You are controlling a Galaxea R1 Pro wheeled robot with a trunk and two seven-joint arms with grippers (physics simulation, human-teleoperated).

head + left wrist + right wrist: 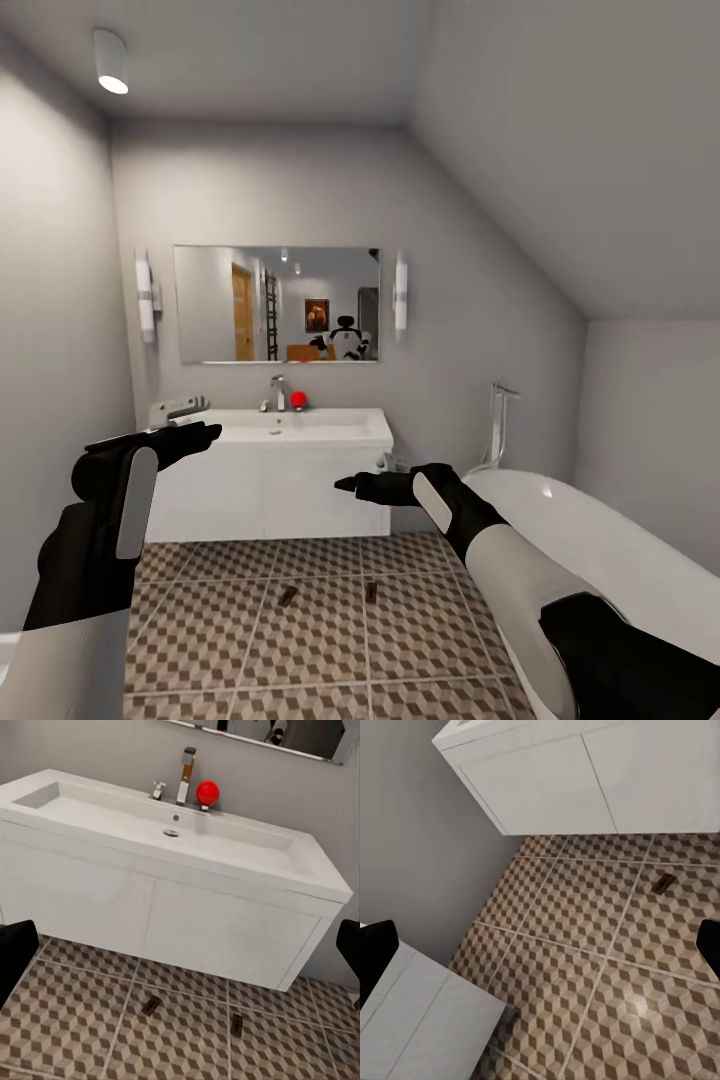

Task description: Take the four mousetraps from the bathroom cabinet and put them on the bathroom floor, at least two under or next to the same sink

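Two mousetraps are down on the bathroom floor (330, 640), and both grippers hang in the air with nothing between their fingers. Going big to small: the white bathtub (590, 540) runs along the right wall, and the white sink vanity (270, 480) sits against the back wall with a red ball (298, 400) beside its faucet (277, 392). The traps lie just in front of the vanity's front edge, a sensible spot, I'd judge, since two must sit next to the same sink. The left mousetrap (288, 596) has its long axis angled toward the vanity's right half; the right mousetrap (372, 591) points nearly straight at the front. The left gripper (195, 432) hovers spread near the basin's left corner. The right gripper (350, 484) is spread too.
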